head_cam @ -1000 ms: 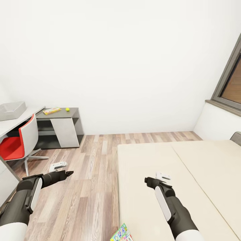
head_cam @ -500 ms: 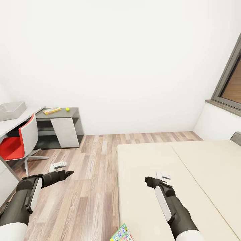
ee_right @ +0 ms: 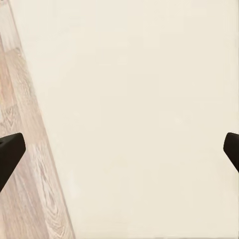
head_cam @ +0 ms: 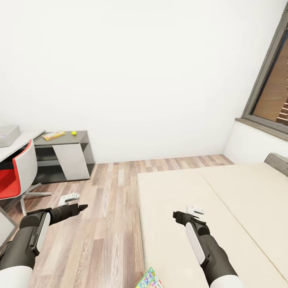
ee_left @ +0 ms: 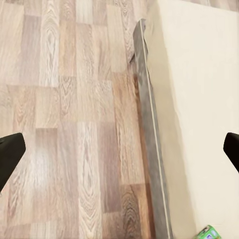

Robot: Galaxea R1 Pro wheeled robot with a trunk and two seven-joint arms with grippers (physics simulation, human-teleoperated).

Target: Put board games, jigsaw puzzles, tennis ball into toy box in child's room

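Head view: shallow light-grey toy box (head_cam: pixel 9 135) sits on the white-grey table (head_cam: pixel 20 143), contents unseen. Bright printed board game (head_cam: pixel 151 279) lies on the cream bed (head_cam: pixel 224 204). Left gripper (head_cam: pixel 81 207) and right gripper (head_cam: pixel 177 216) both spread wide, empty.

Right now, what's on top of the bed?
On the bed a board game lies at the near edge, cut off by the frame's bottom. The right gripper hovers open over bare mattress. The bed's far right is out of frame.

A colourful board game (head_cam: pixel 151 279) lies flat on the cream bed (head_cam: pixel 224 208).
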